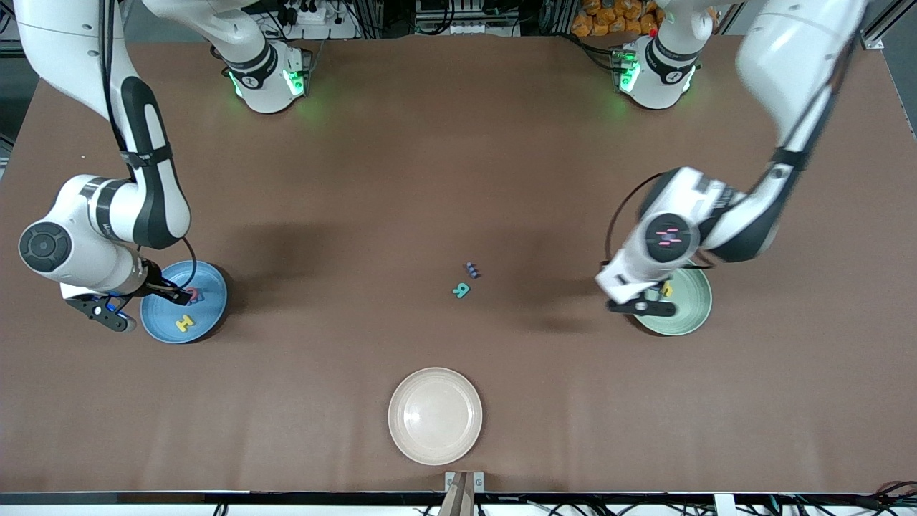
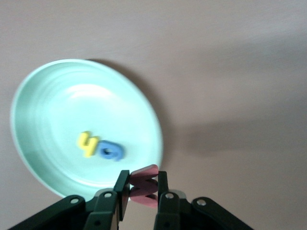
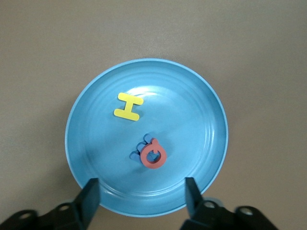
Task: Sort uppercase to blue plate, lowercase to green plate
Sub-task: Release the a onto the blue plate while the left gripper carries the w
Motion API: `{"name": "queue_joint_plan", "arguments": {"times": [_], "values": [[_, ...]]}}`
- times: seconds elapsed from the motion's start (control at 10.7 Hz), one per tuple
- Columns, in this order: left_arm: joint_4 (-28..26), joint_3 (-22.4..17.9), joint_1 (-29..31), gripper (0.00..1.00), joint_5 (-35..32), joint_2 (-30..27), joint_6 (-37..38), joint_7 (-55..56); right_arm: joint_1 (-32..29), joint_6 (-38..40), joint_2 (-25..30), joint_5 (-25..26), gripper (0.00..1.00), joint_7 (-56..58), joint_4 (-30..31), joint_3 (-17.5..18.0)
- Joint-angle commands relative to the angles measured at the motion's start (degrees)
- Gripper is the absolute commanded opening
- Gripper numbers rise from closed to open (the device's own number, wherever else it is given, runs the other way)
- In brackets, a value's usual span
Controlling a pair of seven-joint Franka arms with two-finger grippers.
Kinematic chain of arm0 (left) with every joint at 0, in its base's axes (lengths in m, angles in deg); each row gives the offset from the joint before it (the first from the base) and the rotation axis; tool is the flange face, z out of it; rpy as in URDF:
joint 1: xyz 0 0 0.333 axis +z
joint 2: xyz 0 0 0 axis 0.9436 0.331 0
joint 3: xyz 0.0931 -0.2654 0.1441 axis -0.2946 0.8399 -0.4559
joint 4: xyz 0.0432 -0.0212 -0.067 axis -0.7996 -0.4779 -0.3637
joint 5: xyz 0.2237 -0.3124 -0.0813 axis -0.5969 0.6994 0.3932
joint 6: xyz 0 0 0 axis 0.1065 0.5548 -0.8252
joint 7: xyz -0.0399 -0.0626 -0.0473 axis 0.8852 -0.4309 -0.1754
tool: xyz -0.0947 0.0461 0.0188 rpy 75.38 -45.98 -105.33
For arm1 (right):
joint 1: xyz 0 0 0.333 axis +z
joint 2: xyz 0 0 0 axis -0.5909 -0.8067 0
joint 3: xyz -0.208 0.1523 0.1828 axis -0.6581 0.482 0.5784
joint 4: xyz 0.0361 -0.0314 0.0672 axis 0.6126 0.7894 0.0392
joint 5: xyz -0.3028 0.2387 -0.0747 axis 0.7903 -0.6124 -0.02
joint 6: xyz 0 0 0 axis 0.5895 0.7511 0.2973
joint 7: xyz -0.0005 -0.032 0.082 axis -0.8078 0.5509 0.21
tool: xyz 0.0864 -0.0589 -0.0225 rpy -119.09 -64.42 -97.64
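Observation:
My right gripper (image 3: pixel 142 184) hangs open over the blue plate (image 3: pixel 192 124), with nothing between its fingers. On that plate lie a yellow H (image 3: pixel 127 106) and a red Q (image 3: pixel 153 156), which rests on a dark blue letter (image 3: pixel 140 148). My left gripper (image 2: pixel 142 179) is shut on a red foam m/w (image 2: pixel 144 186), held at the rim of the green plate (image 2: pixel 72 110). That plate holds a yellow h (image 2: pixel 88 143) and a blue g (image 2: pixel 111 151). On the table's middle lie a teal R (image 1: pixel 461 290) and a small blue letter (image 1: pixel 471 269).
A cream plate (image 1: pixel 435 416) sits near the front camera's edge of the table. The blue plate (image 1: pixel 208 315) is at the right arm's end and the green plate (image 1: pixel 688 308) at the left arm's end. Both arm bases stand along the table's edge farthest from the camera.

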Motion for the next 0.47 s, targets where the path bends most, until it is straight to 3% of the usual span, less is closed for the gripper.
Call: {"name": "queue_joint_plan", "arguments": {"times": [0.0,0.28,0.37], "values": [[-6.43,4.18,10.69,0.00,-0.19,-2.44,-5.74,-8.20,1.81,0.65,1.41,-0.86,1.00,-1.94,0.06,0.93],[-6.80,4.18,15.63,0.00,-3.25,0.19,-10.41,-14.12,8.92,0.74,-3.75,-3.24,1.00,-21.13,-7.30,2.34],[-6.71,4.10,15.64,0.00,-3.27,0.54,-10.60,-14.12,10.08,0.74,-5.95,-3.24,1.00,-27.03,-10.37,4.35]]}}
